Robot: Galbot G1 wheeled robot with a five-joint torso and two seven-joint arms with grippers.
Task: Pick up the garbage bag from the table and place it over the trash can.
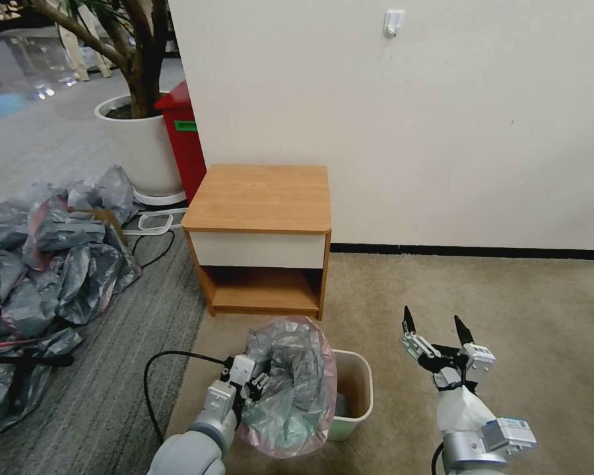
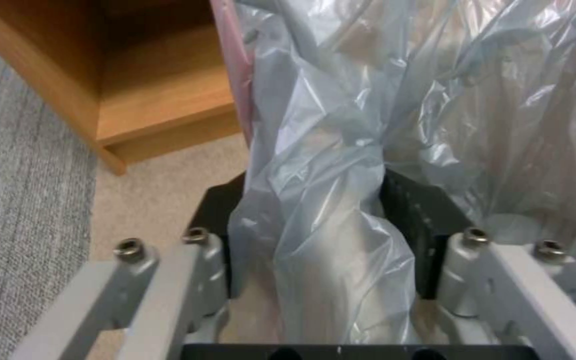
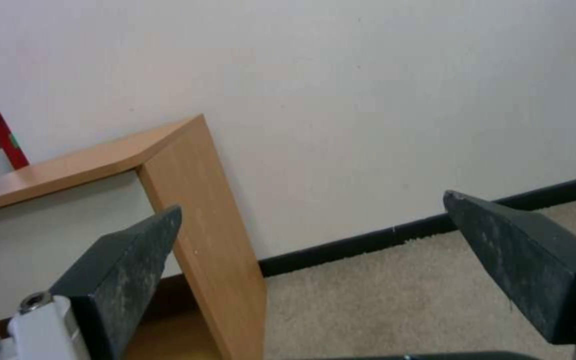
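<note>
A: The head view looks forward and down from above onto the nightstand (image 1: pixel 257 234) against the wall, with the trash can (image 1: pixel 356 396) on the carpet close below and both arms at its lower edge.

B: And the left wrist view?

A: It sits right behind the left gripper (image 2: pixel 315 235), very near, looking along its fingers at the garbage bag (image 2: pixel 328 165) and past it to the nightstand's (image 2: pixel 161 115) lower shelf.

B: The right wrist one?

A: From behind the right gripper (image 3: pixel 315 250), facing the wall and the nightstand's (image 3: pixel 201 210) side panel.

B: So all three share the nightstand.

A: Yes.
</note>
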